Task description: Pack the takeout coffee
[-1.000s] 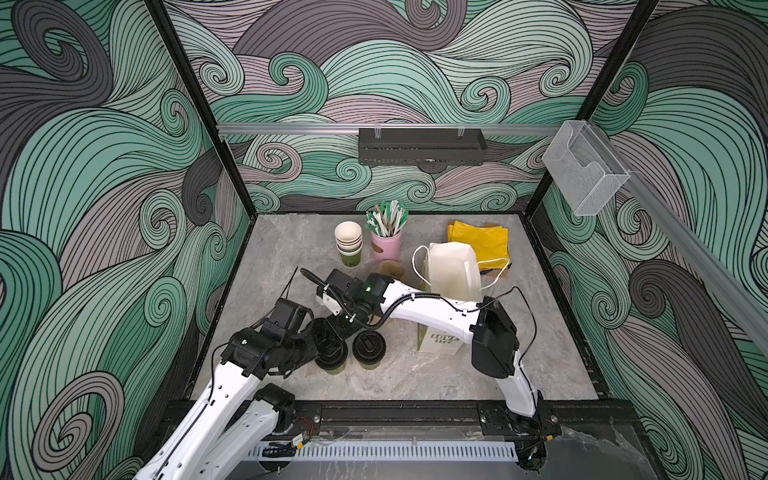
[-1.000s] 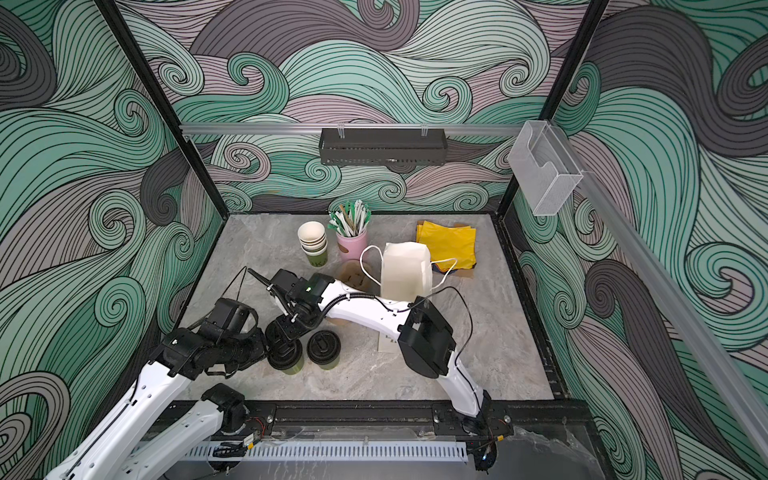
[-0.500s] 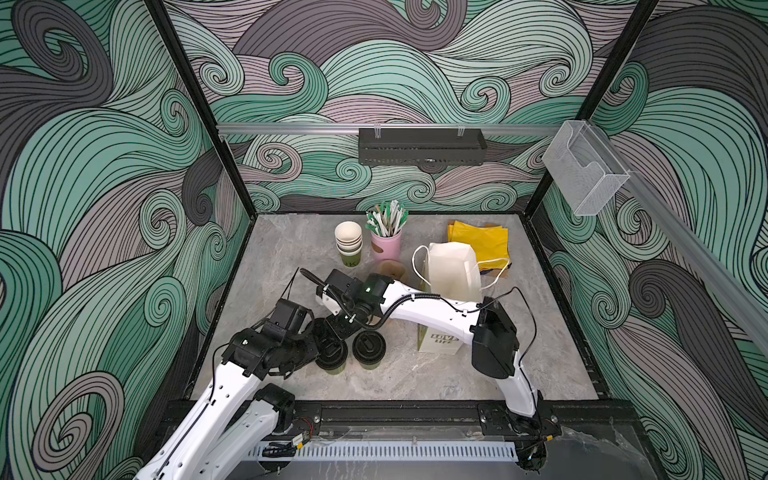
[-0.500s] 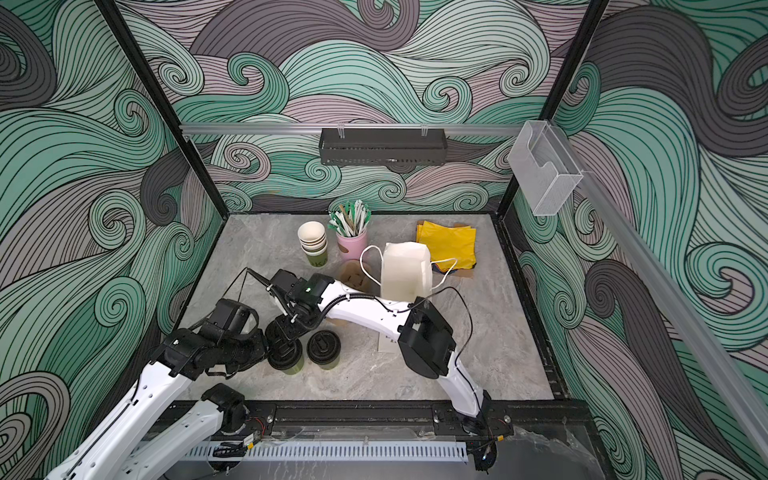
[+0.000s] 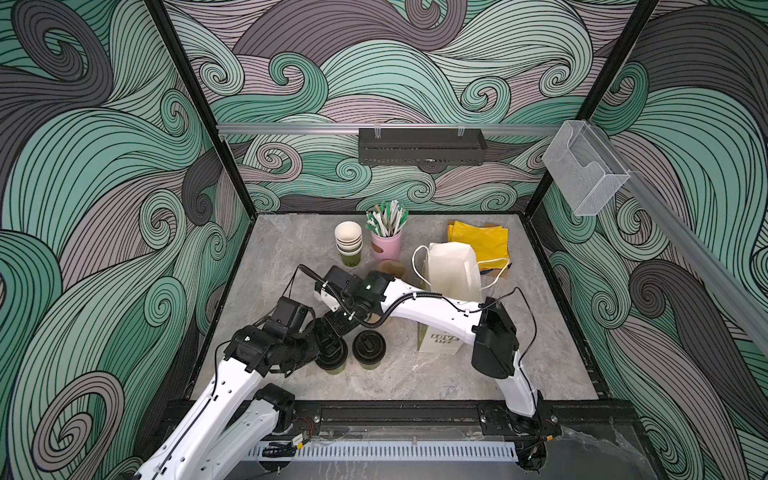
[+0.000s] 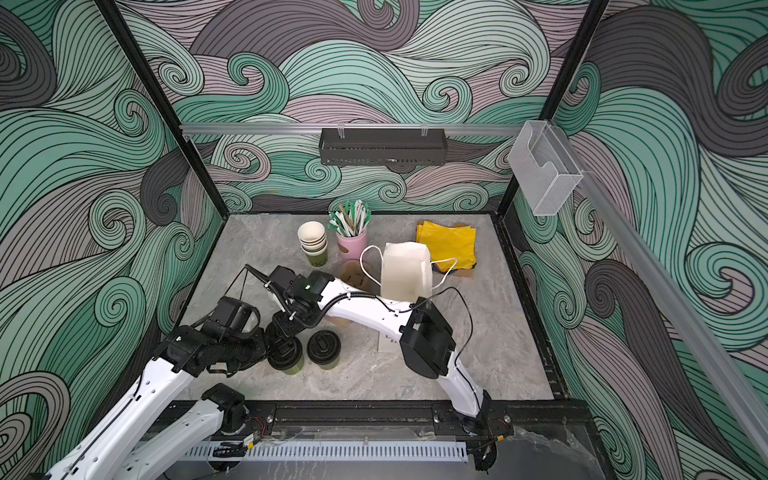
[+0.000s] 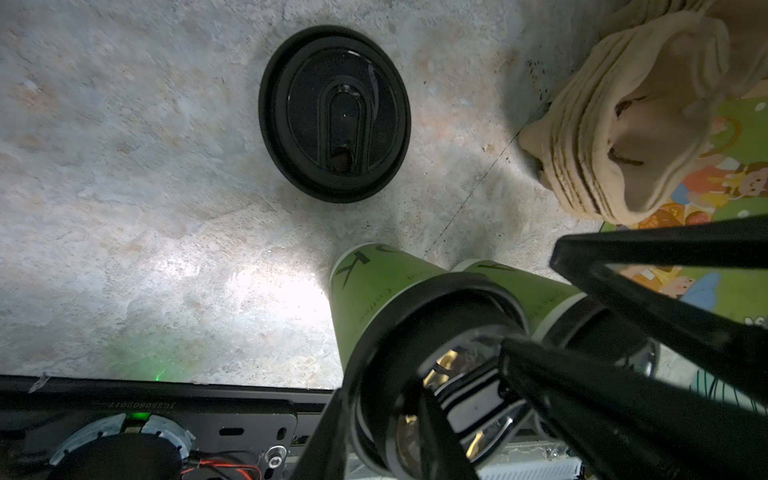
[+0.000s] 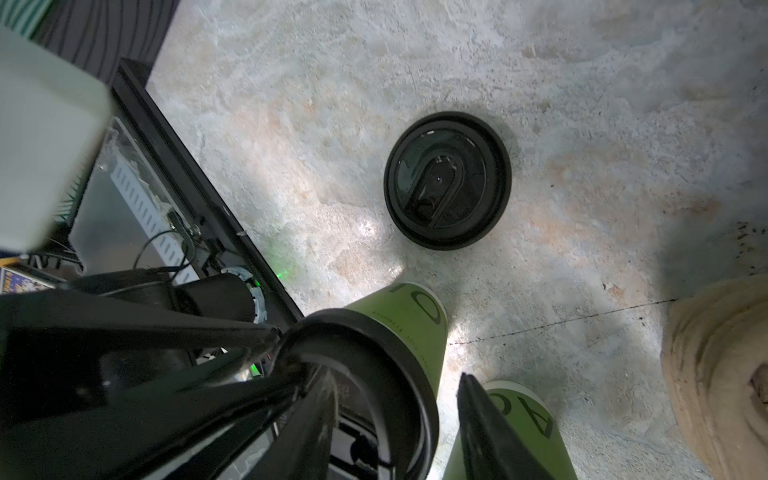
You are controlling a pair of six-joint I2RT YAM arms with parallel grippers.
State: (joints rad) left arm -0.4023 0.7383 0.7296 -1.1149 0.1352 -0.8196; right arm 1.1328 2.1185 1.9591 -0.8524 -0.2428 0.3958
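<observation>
**Top views.** In both top views two lidded green cups stand upright near the front edge of the table (image 5: 415, 382), the left cup (image 5: 334, 360) just beside the right cup (image 5: 369, 347). The left gripper (image 5: 318, 349) sits against the left cup from the left. The right gripper (image 5: 338, 326) reaches across and hangs over that cup's lid. A white paper bag (image 5: 451, 270) stands to the right, apart from both cups.

**Left wrist view.** The left gripper's fingers (image 7: 328, 428) are clamped on the left cup (image 7: 374, 299) at its lid rim. A loose black lid (image 7: 334, 114) lies flat on the table, clear of both cups. Stacked pulp carriers (image 7: 623, 124) sit beyond.

**Right wrist view.** The right gripper's jaws stand parted, straddling the left cup's lid — one finger touches the rim, the other is just off it, between the two cups.
</observation>
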